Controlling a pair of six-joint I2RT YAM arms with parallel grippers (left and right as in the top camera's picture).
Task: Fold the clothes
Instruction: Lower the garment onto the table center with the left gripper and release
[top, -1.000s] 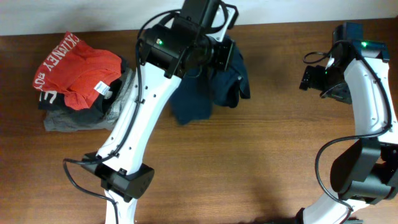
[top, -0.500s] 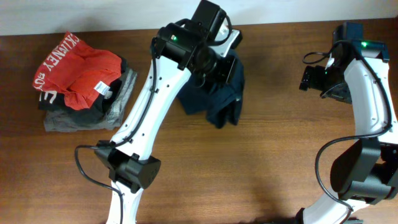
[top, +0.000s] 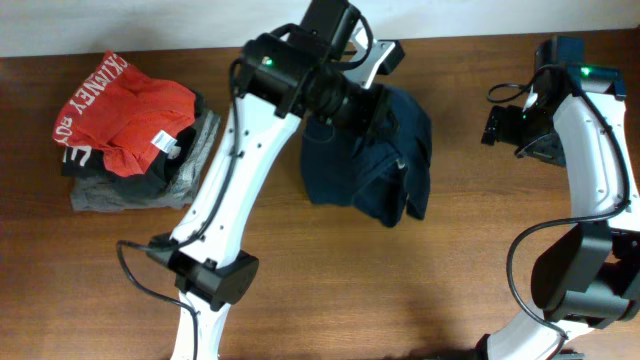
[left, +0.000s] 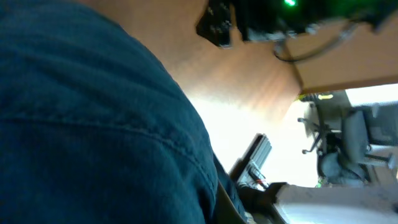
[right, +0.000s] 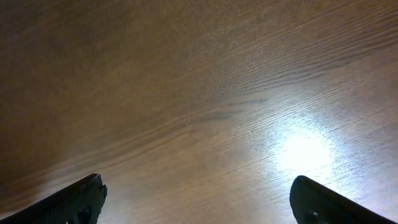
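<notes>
My left gripper (top: 382, 108) clenched on clothes (top: 355, 175); navy cloth drapes bunched beneath it, long axis running back toward my base; my right gripper (top: 497, 127) spread wide, empty, well apart rightward; left nearer.

A red garment (top: 130, 110) sits atop a grey garment (top: 105, 197) on the table (top: 400, 290).

white arms (top: 228, 185) with black joints (top: 215, 282), looping black cables (top: 121, 272) and green lights (top: 583, 71).
</notes>
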